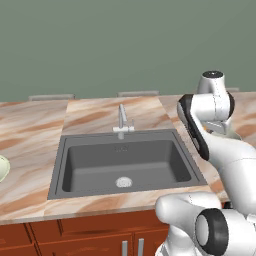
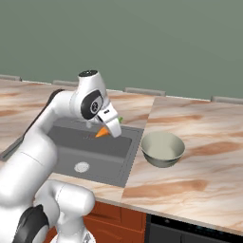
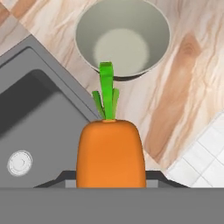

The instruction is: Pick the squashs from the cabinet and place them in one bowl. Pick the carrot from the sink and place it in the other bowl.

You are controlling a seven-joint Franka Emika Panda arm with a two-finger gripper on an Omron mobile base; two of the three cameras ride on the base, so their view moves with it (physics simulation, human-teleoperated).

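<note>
Gripper: in my right base view the two-finger gripper (image 2: 108, 129) at the end of the white arm is clenched on the stubby orange carrot (image 2: 102, 132), held in the air above the right part of the large dark grey rectangular sink (image 2: 102, 159).

Carrot, hand view: the carrot (image 3: 110, 153) rises from 6 o'clock between the finger tips. Its long axis runs from 6 to 12 o'clock. The green leafy top (image 3: 106, 92) points to 12 o'clock, toward the small greyish round bowl (image 3: 122, 37); the tip of the leaves overlaps the bowl's near rim in this picture.

Carrot, right base view: the orange body shows just at the gripper, and a small fleck of green lies at about 1 o'clock from it. I cannot read the axis more finely here.

Greyish bowl: it stands upright on the marbled orange-and-cream counter (image 2: 190, 161), at 3 o'clock from the carrot in my right base view, just beside the sink's right edge and apart from the carrot.

Sink: the basin shows a round drain (image 1: 124, 182) on its floor and a slim silver tap (image 1: 121, 120) at its far rim, at 12 o'clock from the drain in my left base view.

Pale green-cream bowl: a sliver of its rim (image 1: 2, 168) shows at 9 o'clock in my left base view, on the counter well to the left of the sink.

Arm: in my left base view the white arm (image 1: 215, 130) rises at 3 o'clock, beside the sink's right edge.
</note>
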